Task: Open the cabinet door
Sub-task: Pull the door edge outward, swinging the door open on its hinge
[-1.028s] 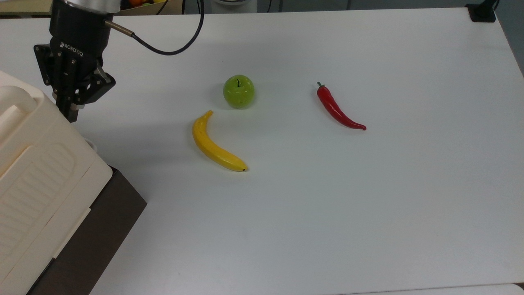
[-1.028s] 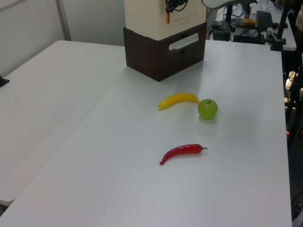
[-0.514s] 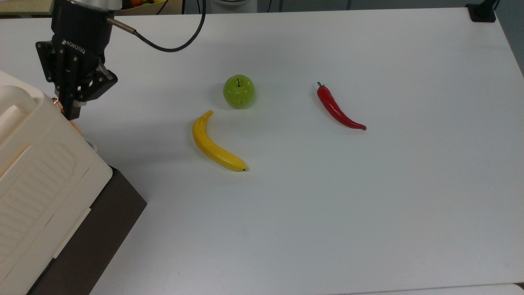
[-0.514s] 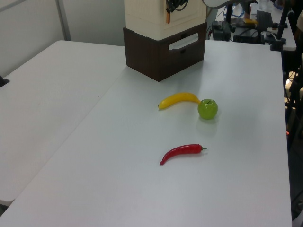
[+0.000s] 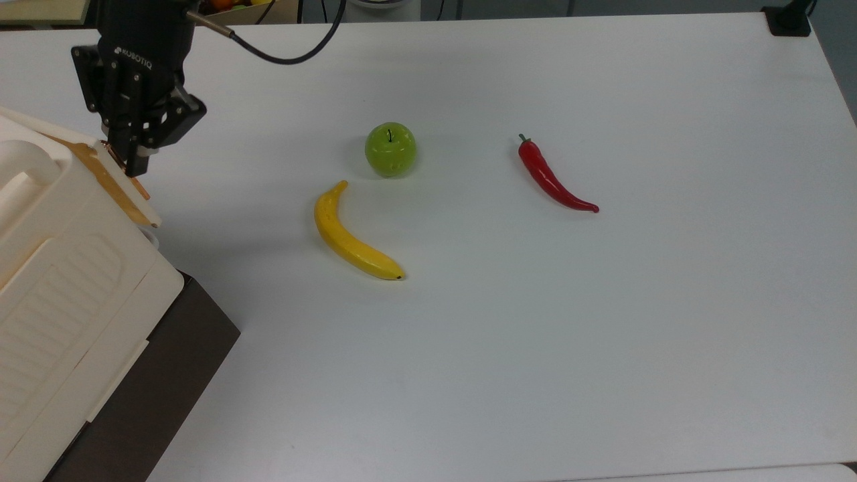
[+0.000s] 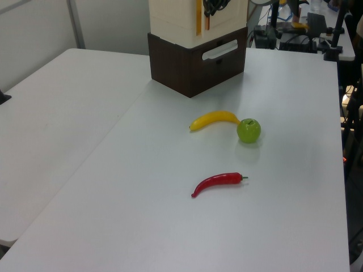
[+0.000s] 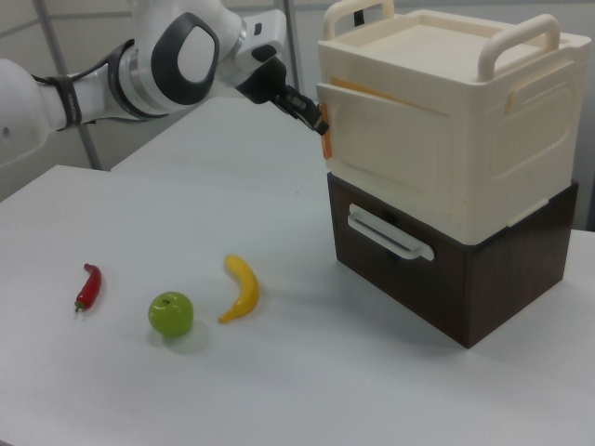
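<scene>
- Since the earlier top view, the pincer (image 5: 136, 161) has shifted toward the top view's right and upper edge, and the cabinet door (image 5: 114, 184) has swung out from the cabinet (image 5: 60, 281), exposing a tan inner face.
- The cabinet stands at the top view's left edge: a cream upper box on a dark brown base (image 7: 437, 269). In the right view the door (image 7: 372, 139) is hinged ajar on the cream box's front, its free edge standing off the box at the right view's left.
- The pincer (image 7: 319, 119) is partly open and opening at the cabinet door's free edge.
- Open room: the bench (image 5: 602, 335) is bare toward the top view's right and lower edge. A banana (image 5: 351, 234), green apple (image 5: 390, 148) and red chilli (image 5: 552, 177) lie well apart from the door.
- Bench edges: the far edge runs along the top of the top view; a second tabletop (image 6: 51, 130) adjoins at the left view's left.
- Arm pose: in the right view the arm (image 7: 177, 60) reaches in from the right view's left, the wrist angled down toward the door. A cable (image 5: 288, 57) loops off the wrist.
</scene>
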`<act>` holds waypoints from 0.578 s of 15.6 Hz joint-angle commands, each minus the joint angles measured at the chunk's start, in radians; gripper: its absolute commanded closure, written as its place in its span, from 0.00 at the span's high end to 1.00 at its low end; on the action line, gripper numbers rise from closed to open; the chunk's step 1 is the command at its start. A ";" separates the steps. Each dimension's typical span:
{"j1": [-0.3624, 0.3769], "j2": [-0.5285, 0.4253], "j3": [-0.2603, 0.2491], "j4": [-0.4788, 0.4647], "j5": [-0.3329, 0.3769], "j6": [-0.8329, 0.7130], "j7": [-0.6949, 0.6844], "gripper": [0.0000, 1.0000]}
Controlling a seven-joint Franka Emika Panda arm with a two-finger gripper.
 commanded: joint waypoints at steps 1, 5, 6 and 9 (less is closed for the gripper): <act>0.021 -0.061 -0.001 -0.037 -0.004 -0.079 0.020 0.71; 0.021 -0.104 0.007 -0.023 0.000 -0.138 0.023 0.97; 0.021 -0.103 0.007 0.000 0.000 -0.136 0.026 1.00; 0.018 -0.086 0.007 0.047 -0.007 -0.119 0.030 1.00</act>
